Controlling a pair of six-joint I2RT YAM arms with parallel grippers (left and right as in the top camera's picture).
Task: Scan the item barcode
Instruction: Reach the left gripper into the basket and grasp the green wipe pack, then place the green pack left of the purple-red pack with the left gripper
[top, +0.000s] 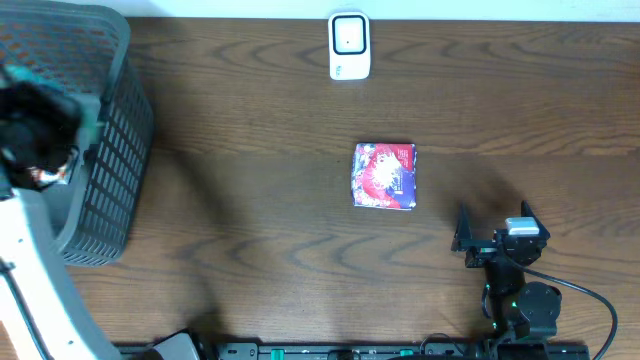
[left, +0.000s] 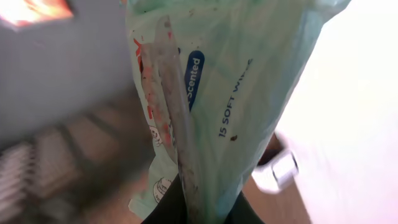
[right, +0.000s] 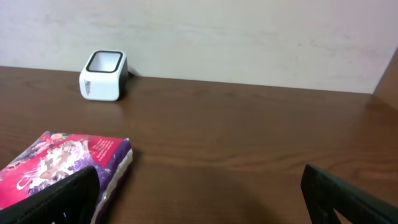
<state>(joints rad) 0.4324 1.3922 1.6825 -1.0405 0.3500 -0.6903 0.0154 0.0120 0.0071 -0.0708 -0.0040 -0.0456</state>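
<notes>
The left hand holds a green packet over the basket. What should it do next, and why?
Probably swing the wipes pack toward the white scanner: the left hand grips it above the basket, well away from the scanner's window.

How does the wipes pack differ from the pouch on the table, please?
The wipes pack is pale green; the pouch is red and purple. The wipes pack is clamped in the left end effector; the pouch lies flat, untouched. Both are soft printed packets.

Basket (top: 100, 150) far L, scanner (top: 349, 45) back ctr, packet (top: 384, 176) before it, R pincer (top: 492, 228) front-R.
</notes>
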